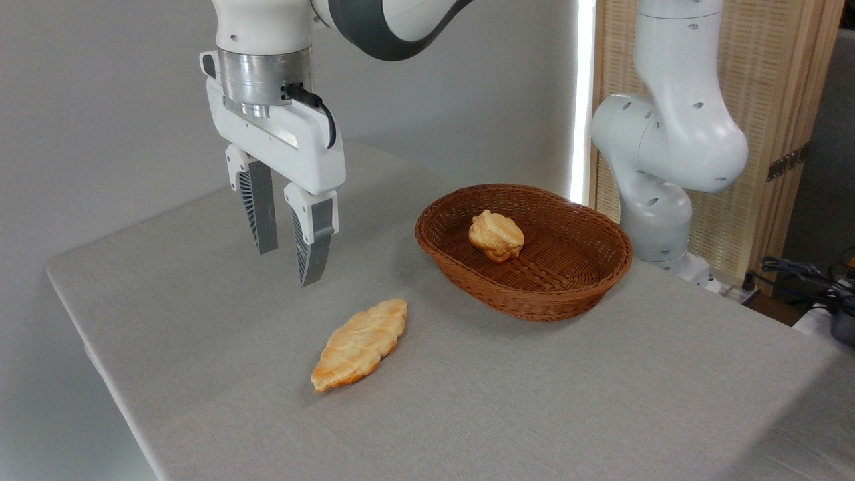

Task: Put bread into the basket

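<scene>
The bread (pixel 495 235), a small lumpy golden-orange pastry, lies inside the basket (pixel 588 280), toward its back left part. The basket is an oval reddish-brown wicker one standing right of the table's middle. My gripper (pixel 289 266) hangs well to the left of the basket, above the table, fingers pointing down. It is open, with nothing between the ribbed fingers (pixel 257 214).
A longer, flat leaf-shaped golden pastry (pixel 361 344) lies on the grey tablecloth (pixel 534 401), below and right of the gripper. The arm's white base (pixel 668 153) stands behind the basket at the right. Cables (pixel 801 274) lie at the far right edge.
</scene>
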You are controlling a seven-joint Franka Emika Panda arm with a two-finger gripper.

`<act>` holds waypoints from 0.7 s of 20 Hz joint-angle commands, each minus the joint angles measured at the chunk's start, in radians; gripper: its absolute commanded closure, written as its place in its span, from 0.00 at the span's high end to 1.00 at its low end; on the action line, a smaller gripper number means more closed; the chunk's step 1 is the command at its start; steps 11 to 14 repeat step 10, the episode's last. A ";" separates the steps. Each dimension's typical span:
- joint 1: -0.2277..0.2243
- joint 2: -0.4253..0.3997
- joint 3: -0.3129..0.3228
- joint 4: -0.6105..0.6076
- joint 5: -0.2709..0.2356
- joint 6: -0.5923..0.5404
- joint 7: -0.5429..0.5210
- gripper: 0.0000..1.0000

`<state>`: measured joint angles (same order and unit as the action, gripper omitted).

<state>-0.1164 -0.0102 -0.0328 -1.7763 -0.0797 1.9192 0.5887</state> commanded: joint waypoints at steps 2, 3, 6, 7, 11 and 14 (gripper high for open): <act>0.023 0.001 -0.002 0.015 -0.012 -0.026 0.026 1.00; 0.033 0.000 -0.004 0.015 -0.014 -0.025 0.026 1.00; 0.055 -0.004 -0.012 0.015 -0.014 -0.035 0.028 1.00; 0.055 -0.005 -0.010 0.015 -0.014 -0.042 0.028 1.00; 0.057 -0.007 -0.002 0.015 -0.025 -0.043 0.026 1.00; 0.057 -0.007 -0.002 0.015 -0.025 -0.043 0.026 1.00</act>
